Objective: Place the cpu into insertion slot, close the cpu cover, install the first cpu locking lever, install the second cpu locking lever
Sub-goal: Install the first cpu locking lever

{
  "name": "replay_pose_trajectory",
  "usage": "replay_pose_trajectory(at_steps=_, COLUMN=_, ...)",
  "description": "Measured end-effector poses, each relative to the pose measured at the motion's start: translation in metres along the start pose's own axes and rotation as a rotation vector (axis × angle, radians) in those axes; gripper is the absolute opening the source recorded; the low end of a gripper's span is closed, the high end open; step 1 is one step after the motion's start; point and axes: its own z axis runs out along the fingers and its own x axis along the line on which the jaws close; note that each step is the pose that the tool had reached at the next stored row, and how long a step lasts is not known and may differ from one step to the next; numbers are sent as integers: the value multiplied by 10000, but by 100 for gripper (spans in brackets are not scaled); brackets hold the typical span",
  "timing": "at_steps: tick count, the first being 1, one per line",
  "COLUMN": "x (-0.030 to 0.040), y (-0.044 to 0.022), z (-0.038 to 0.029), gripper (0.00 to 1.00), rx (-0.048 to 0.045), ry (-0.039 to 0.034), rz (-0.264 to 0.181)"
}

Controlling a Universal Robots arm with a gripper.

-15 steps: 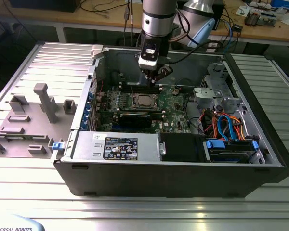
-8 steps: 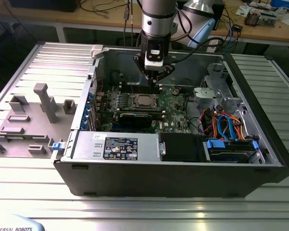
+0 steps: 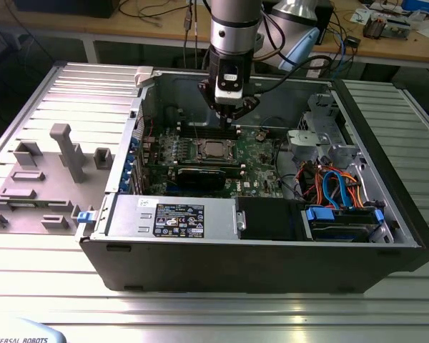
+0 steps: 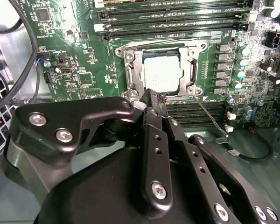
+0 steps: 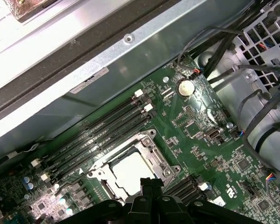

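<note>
— What's over on the left?
— Grey plastic blocks [image 3: 66, 150] on the ribbed metal desk [image 3: 222, 318], beside an open black computer case [image 3: 272, 268].
— And inside the case?
— A green board [image 3: 261, 161]. The cpu [image 4: 161, 77], flat and silver-grey, sits in the insertion slot [image 4: 164, 45], and the shiny cpu cover [image 4: 132, 70] lies flat round its edges. A thin wire lever [image 4: 207, 114] juts from one corner.
— The gripper?
— The gripper [image 3: 229, 127] hangs at the cpu's far side, jaws clenched together on nothing visible. Far right, orange and blue cables [image 3: 336, 187] are bundled.
</note>
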Motion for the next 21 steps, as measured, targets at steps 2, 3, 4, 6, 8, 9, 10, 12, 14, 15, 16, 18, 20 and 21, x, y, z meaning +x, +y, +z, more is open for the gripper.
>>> replay_pose_trajectory(at_steps=2, x=0, y=0, z=0, gripper=11, rx=0, ry=0, rz=-1)
replay_pose_trajectory(at_steps=3, x=0, y=0, z=0, gripper=11, rx=0, ry=0, rz=-3)
replay_pose_trajectory(at_steps=4, x=0, y=0, z=0, gripper=11, rx=0, ry=0, rz=-10)
replay_pose_trajectory(at_steps=6, x=0, y=0, z=0, gripper=11, rx=-5, ry=-3, rz=-117)
replay_pose_trajectory(at_steps=8, x=0, y=0, z=0, gripper=11, rx=-12, ry=2, rz=-400)
replay_pose_trajectory(at_steps=9, x=1, y=0, z=1, gripper=11, rx=-20, ry=9, rz=-749)
replay_pose_trajectory(at_steps=10, x=0, y=0, z=2, gripper=11, rx=-24, ry=13, rz=-929)
replay_pose_trajectory(at_steps=12, x=0, y=0, z=2, gripper=11, rx=-35, ry=22, rz=-1474)
replay_pose_trajectory(at_steps=14, x=0, y=-1, z=3, gripper=11, rx=-73, ry=-28, rz=-1783)
replay_pose_trajectory(at_steps=15, x=0, y=-1, z=4, gripper=11, rx=-102, ry=-77, rz=-1830)
replay_pose_trajectory(at_steps=16, x=2, y=-2, z=6, gripper=11, rx=-142, ry=-147, rz=-1869)
replay_pose_trajectory(at_steps=18, x=2, y=-1, z=8, gripper=11, rx=-186, ry=-212, rz=-1996)
replay_pose_trajectory(at_steps=20, x=2, y=-2, z=8, gripper=11, rx=-207, ry=-199, rz=-2412)
replay_pose_trajectory(at_steps=21, x=3, y=-2, z=8, gripper=11, rx=-215, ry=-193, rz=-2606)
